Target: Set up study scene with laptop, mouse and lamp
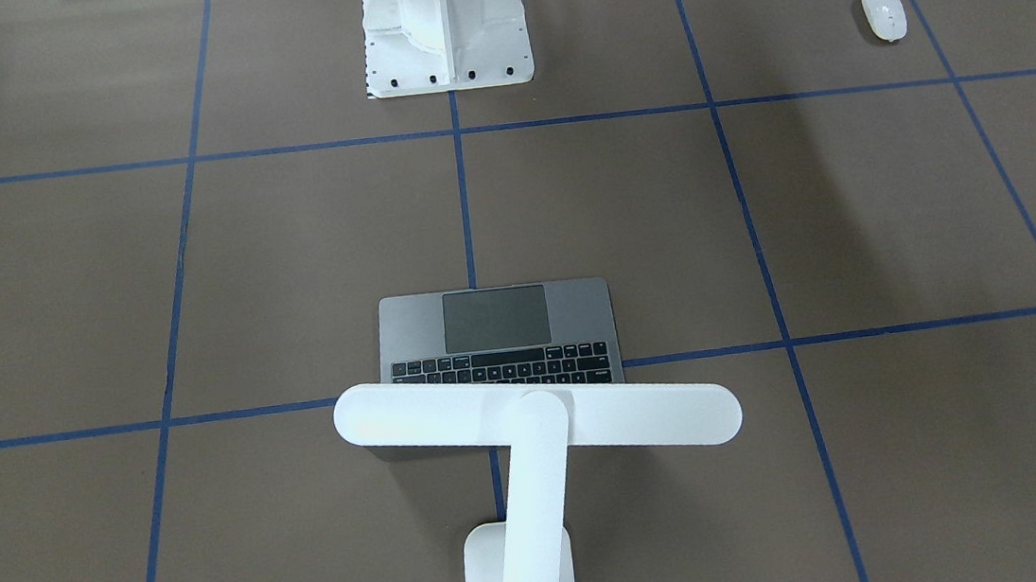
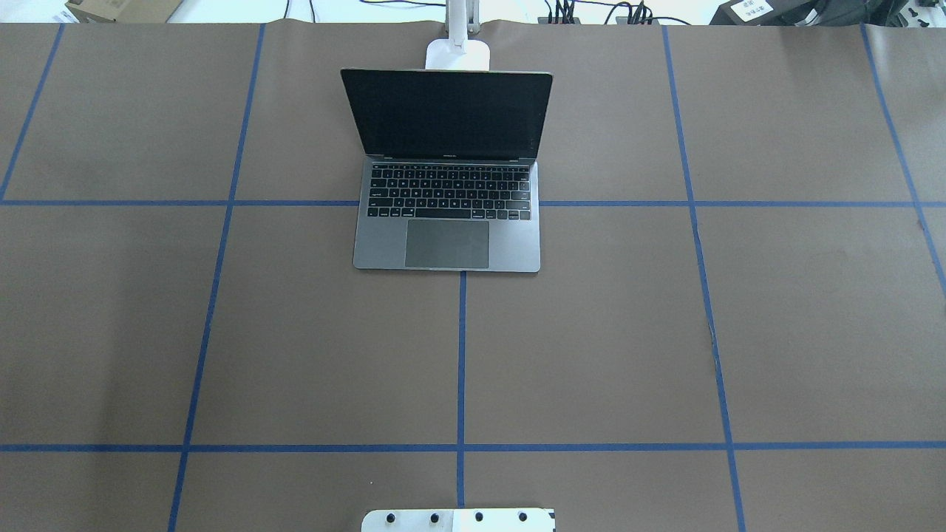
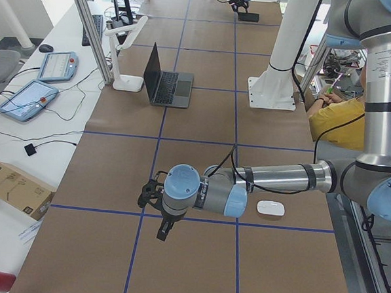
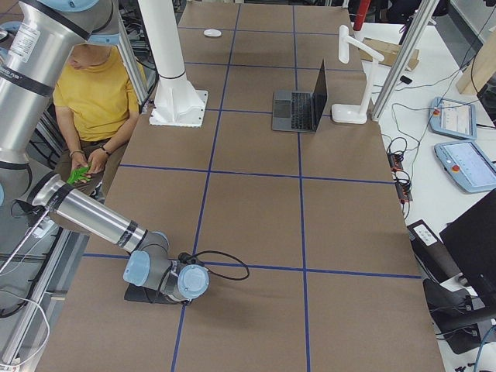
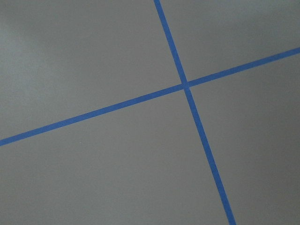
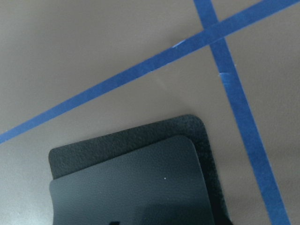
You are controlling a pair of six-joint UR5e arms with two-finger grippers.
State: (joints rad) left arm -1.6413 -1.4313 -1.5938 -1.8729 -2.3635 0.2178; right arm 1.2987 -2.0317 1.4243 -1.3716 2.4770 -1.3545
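The mouse [image 1: 884, 13] lies near the left claw [image 3: 151, 194], well apart from the open central laptop [image 2: 447, 222]. The lamp [image 1: 538, 417] behind overhangs the laptop, apparently to light it. The right claw [image 4: 172, 297] hangs over the mouse pad [image 6: 136, 183]; both claws are spread.

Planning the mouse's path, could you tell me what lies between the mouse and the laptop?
Only bare table crossed by blue tape, in the front-facing view, between mouse and laptop.
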